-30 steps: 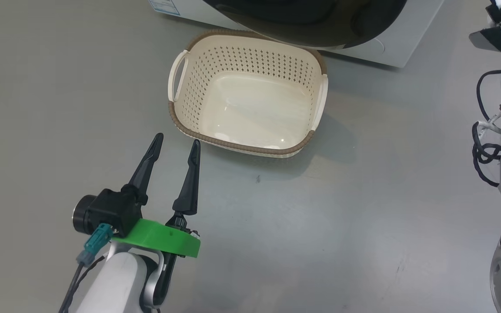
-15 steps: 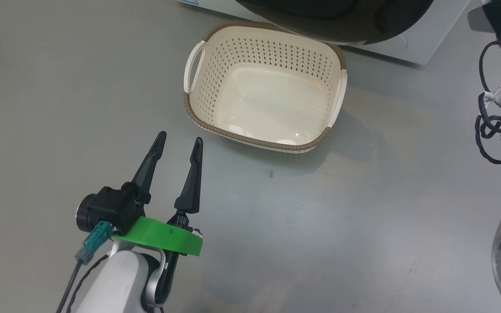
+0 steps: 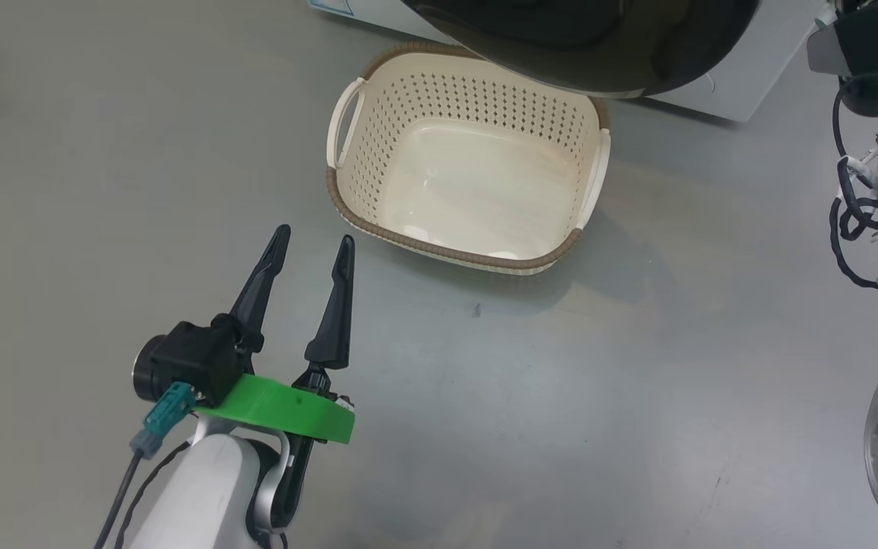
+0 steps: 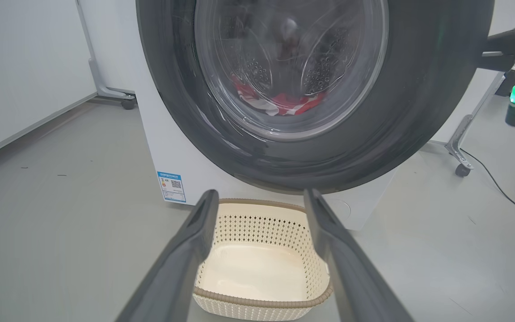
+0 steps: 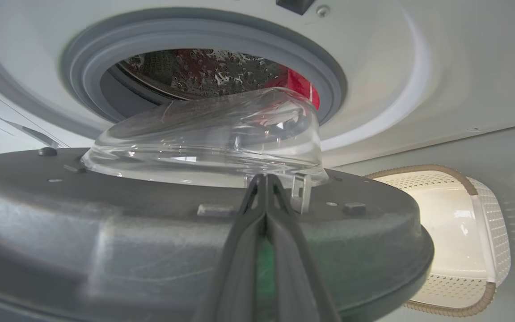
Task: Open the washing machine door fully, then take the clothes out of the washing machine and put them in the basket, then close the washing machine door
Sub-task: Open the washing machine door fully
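Glossy black round washing machine door (image 3: pixel 584 38), cut off by the top edge, hides the far rim of the cream perforated basket (image 3: pixel 366 168).

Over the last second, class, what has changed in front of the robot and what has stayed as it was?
The washing machine door has swung a little further open, out over the far rim of the basket. The head camera also shifted. Nothing was grasped or released. The basket stays empty in place, the left gripper stays open, the right gripper shut at the door's inner side.
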